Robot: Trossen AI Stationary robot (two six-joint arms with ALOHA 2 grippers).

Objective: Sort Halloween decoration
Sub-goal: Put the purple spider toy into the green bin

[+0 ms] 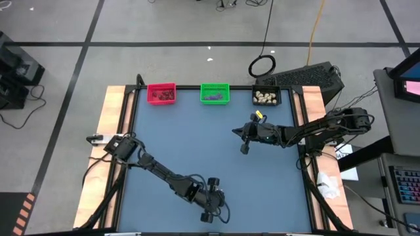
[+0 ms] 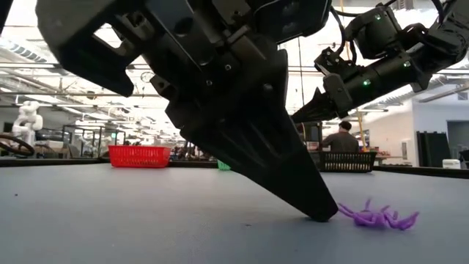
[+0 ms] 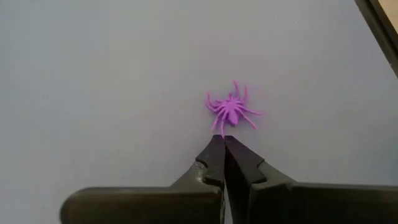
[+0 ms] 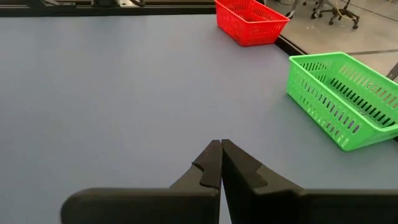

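Halloween decoration, a purple spider (image 3: 231,110), is seen lying flat on the blue counter (image 1: 197,141) near its front edge, just past the closed, empty left claw (image 3: 223,142). Farther off, the right claw (image 4: 221,147) is held together above the counter's middle.

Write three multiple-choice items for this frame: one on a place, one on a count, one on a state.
1. The purple spider lies:
A. in the green bin
B. on the table by the left pincer's tips
C. in the right pincer

2. Bins along the table's far edge:
A. two
B. three
C. four

3. The left pincer is:
A. shut, holding nothing
B. wide open
C. shut on the spider

Key: 1 B, the spider rests on the mat just beyond the tips. 2 B, red bin, green bin and black bin. 3 A, the fingers meet short of the spider.
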